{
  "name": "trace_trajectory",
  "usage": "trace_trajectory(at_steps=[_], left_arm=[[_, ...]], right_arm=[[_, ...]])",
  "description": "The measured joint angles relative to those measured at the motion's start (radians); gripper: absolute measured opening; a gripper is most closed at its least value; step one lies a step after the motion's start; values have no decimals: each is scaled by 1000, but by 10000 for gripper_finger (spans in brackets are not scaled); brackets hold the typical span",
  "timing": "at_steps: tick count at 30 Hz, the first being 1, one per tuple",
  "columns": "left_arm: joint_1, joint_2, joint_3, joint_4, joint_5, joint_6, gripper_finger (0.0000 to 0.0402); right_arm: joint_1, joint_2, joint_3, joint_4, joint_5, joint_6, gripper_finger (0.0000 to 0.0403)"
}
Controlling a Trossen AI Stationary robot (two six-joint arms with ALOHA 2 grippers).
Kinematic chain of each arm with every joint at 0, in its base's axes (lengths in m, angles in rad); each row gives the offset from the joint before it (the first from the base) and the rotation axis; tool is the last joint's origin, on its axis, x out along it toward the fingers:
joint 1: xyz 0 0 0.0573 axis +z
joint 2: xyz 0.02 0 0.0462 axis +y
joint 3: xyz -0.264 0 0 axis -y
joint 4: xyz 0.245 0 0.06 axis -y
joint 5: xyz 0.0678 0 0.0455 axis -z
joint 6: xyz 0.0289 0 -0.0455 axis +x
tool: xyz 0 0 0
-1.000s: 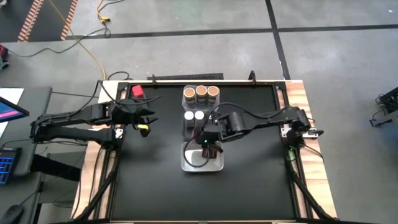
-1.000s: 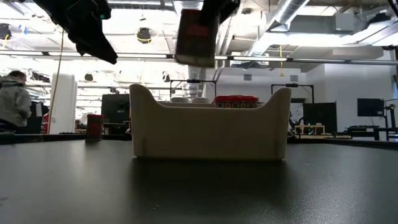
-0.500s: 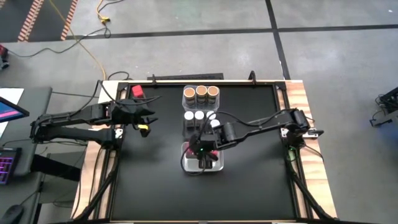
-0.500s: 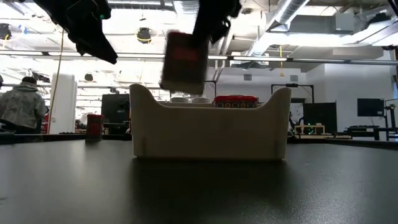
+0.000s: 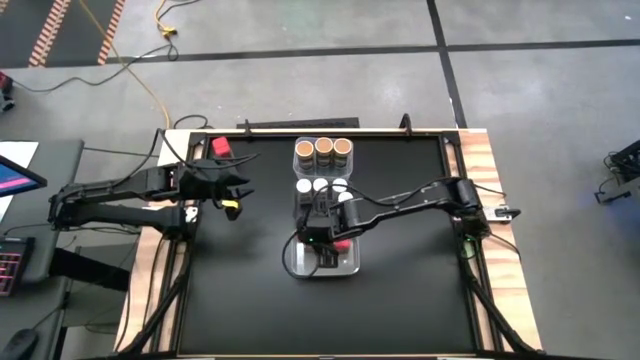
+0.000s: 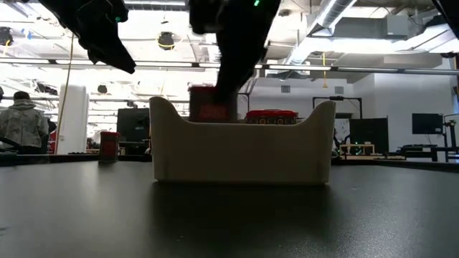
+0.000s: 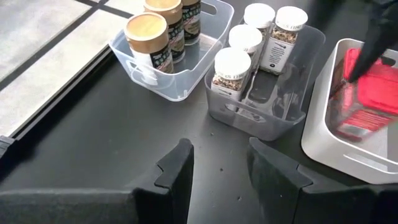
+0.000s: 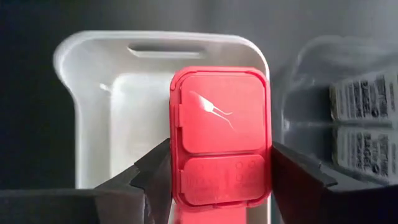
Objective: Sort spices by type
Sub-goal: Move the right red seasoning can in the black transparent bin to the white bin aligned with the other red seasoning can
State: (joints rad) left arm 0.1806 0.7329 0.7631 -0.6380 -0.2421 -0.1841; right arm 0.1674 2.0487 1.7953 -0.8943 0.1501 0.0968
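Observation:
My right gripper [image 5: 322,243] is shut on a red square-topped spice jar [image 8: 219,124] over the white near bin [image 5: 300,268]. In the low view the jar [image 6: 208,109] stands half behind the bin's wall [image 6: 242,150]. A second red top [image 6: 271,115] shows inside this bin. Three tan-topped jars [image 5: 323,149] stand in the far clear bin, and several white-topped jars [image 7: 244,38] in the middle one. One red jar [image 5: 220,147] stands alone on the table at the far left. My left gripper [image 7: 217,174] is open and empty, at the table's left [image 5: 230,192]. My right gripper pinches the jar's red square lid by two opposite sides [image 8: 176,155] between its two fingers [image 8: 297,174]. The fingers come from above, pointing down. The jar hangs upright, its lower part inside the near bin. The bin's wall hides whether it touches the floor.
The three bins stand in a row from far to near at the table's middle. The black tabletop [image 5: 420,290] is bare to the right and near side. A person [image 6: 21,122] stands in the room beyond the table's far edge.
My right gripper has gone down and toward the table's near edge with the red-topped jar. The jar was well above the near bin, then tilted over its rim. It now stands upright with its lower part inside the bin.

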Motion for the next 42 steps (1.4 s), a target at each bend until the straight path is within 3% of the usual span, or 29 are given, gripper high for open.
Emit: trace_trajectory(at_steps=[22, 30, 42], left_arm=[[0, 0, 0, -1, 0, 0, 141], [0, 0, 0, -1, 0, -14, 141], [0, 0, 0, -1, 0, -15, 141]], right_arm=[[-22, 53, 0, 17, 1, 1, 261], [-24, 53, 0, 38, 0, 98, 264], [-23, 53, 0, 37, 8, 108, 265]])
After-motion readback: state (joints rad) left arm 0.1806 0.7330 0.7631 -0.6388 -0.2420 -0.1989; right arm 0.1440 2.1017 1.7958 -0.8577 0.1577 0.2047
